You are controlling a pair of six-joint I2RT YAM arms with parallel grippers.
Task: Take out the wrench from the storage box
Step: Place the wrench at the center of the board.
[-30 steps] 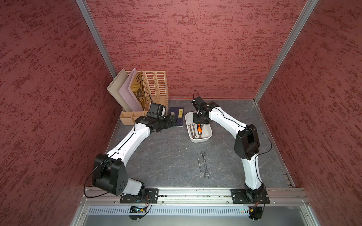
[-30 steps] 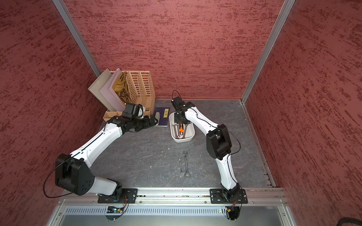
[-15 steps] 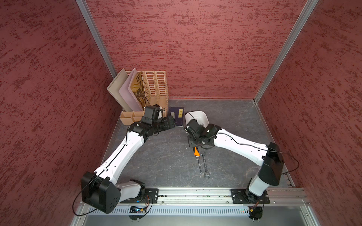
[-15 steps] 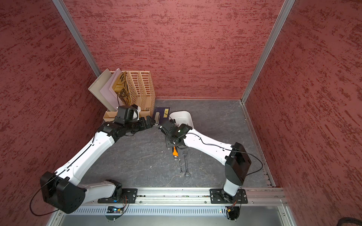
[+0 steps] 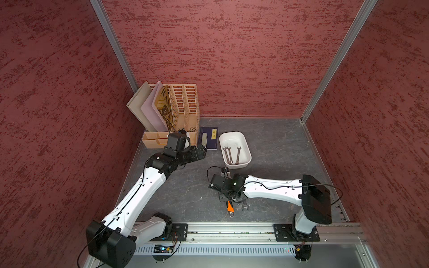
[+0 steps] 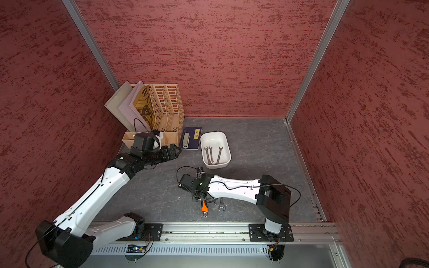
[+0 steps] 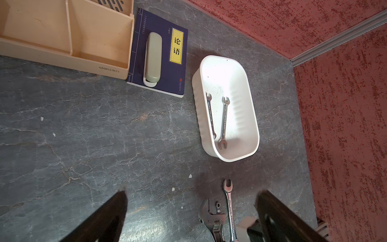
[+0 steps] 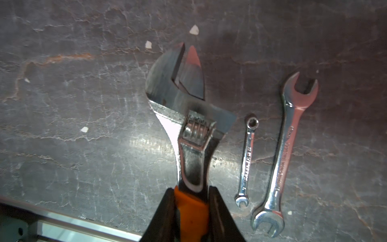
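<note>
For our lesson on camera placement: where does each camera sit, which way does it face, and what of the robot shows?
Top views: high in front, facing down; left arm, right arm, box.
Left wrist: behind open left gripper, faces box.
Right wrist: behind right gripper clamping orange-handled wrench, faces table.
Shared: both wrist views show that wrench.

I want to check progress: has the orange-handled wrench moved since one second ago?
Yes. The orange-handled wrench, in the right gripper, left the storage box and came toward the front rail.
</note>
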